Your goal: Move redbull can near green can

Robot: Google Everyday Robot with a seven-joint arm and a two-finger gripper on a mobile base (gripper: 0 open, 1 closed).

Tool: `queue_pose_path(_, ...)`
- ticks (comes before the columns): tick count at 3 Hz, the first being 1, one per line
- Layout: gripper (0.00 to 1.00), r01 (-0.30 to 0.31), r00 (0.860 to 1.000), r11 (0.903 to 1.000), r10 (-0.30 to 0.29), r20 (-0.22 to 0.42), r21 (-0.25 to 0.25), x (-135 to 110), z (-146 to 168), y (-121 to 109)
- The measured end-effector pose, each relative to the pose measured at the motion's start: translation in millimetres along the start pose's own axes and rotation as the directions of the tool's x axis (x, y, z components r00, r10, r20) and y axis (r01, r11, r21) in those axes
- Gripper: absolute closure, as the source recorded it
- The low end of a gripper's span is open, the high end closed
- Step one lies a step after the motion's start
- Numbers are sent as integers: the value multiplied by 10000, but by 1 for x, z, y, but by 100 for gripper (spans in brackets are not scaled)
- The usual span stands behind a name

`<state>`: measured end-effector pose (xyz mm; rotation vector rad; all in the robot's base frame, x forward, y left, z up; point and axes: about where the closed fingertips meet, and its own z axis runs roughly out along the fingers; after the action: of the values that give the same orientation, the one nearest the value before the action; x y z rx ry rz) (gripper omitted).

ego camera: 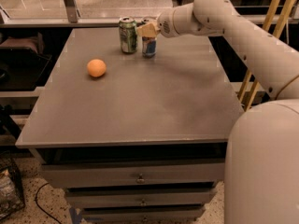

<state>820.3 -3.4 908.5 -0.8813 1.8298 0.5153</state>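
Camera view: at the worktop's (140, 106) far edge, the claw (148, 30) is at the top of the redbull can (149, 48) just beside the green can (127, 35), the orange (96, 68) well apart.

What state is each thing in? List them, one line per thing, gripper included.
redbull can: upright on the table, close beside the green can.
green can: upright at the table's far edge, nothing holding it.
orange: resting on the table, left of the cans, apart from them.
gripper: at the top of the redbull can.
table: standing level, bearing the cans and the orange.
drawers: shut.
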Motion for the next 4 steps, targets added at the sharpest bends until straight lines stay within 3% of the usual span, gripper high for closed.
queue_pose_path(3, 15, -3, 10000, 10000, 3, -9, -28, -1, 1, 1)
queue_pose_path(4, 0, -8, 10000, 10000, 8, -26, -75, 0, 4, 3)
